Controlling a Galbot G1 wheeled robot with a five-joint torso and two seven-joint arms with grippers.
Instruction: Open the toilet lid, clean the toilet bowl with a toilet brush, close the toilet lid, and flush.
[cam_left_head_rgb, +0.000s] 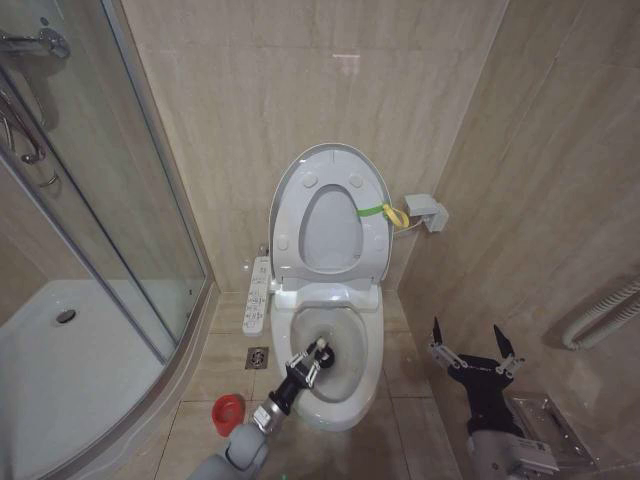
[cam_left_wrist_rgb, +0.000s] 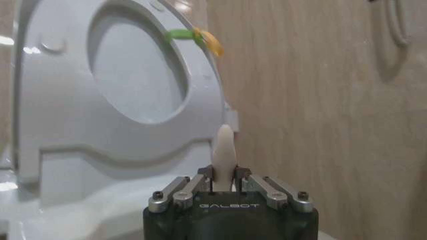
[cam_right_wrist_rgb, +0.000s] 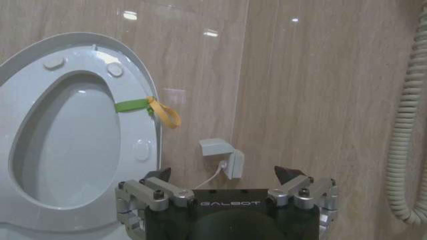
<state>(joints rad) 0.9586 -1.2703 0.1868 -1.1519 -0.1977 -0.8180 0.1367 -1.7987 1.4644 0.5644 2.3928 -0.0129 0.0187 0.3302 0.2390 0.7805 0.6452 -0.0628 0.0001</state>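
The toilet lid (cam_left_head_rgb: 330, 230) stands raised against the back wall with the ring seat up in front of it, and a yellow-green strap (cam_left_head_rgb: 385, 212) hangs at its right edge. Below it the white toilet bowl (cam_left_head_rgb: 335, 405) lies uncovered. My left gripper (cam_left_head_rgb: 312, 360) hovers over the bowl's front half, shut on the toilet brush's white handle (cam_left_wrist_rgb: 224, 147). The handle tip (cam_left_head_rgb: 321, 346) points toward the lid (cam_left_wrist_rgb: 133, 75), and the brush head is hidden. My right gripper (cam_left_head_rgb: 473, 352) hangs open to the right of the bowl, nothing in it, facing the lid (cam_right_wrist_rgb: 67, 145) and the strap (cam_right_wrist_rgb: 157, 107).
A red holder cup (cam_left_head_rgb: 229, 410) stands on the floor left of the bowl, near a floor drain (cam_left_head_rgb: 257, 357). A control panel (cam_left_head_rgb: 258, 295) juts from the toilet's left side. The glass shower enclosure (cam_left_head_rgb: 100, 230) and its tray (cam_left_head_rgb: 40, 350) lie left. On the right wall are a socket box (cam_left_head_rgb: 425, 212) and a hose (cam_left_head_rgb: 600, 320).
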